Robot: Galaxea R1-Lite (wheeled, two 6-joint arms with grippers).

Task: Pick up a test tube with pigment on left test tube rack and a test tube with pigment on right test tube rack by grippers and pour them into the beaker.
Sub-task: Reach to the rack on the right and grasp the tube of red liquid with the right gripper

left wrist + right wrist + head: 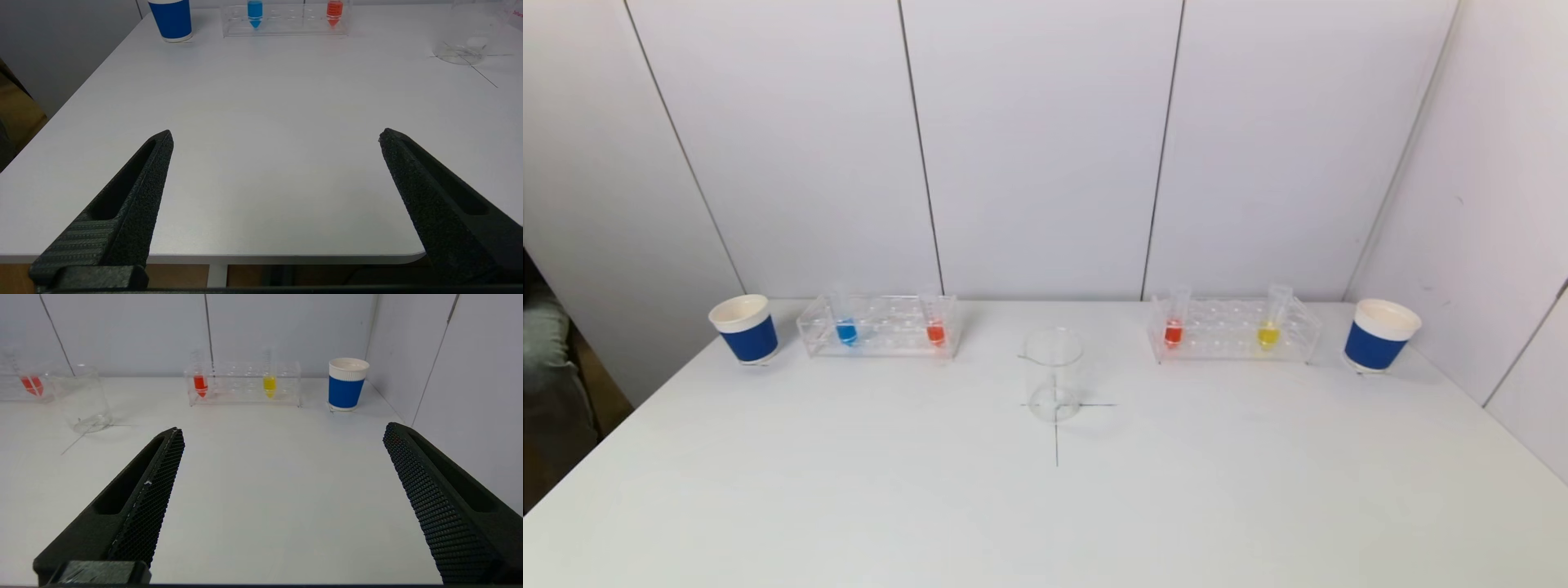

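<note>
A clear left rack [880, 327] at the table's back left holds a blue-pigment tube [846, 329] and a red-pigment tube [936, 331]. The clear right rack [1232, 331] holds a red tube [1174, 331] and a yellow tube [1267, 333]. An empty glass beaker [1054, 374] stands between them on a pencilled cross. Neither arm shows in the head view. My left gripper [276, 136] hangs open over the table's near left edge, far from the left rack [286, 20]. My right gripper [283, 433] is open over the near right part, well short of the right rack [244, 384].
A blue paper cup [745, 329] stands left of the left rack and another blue cup [1380, 335] right of the right rack. White wall panels close the back and right sides. The white table [1045, 506] stretches between the grippers and the racks.
</note>
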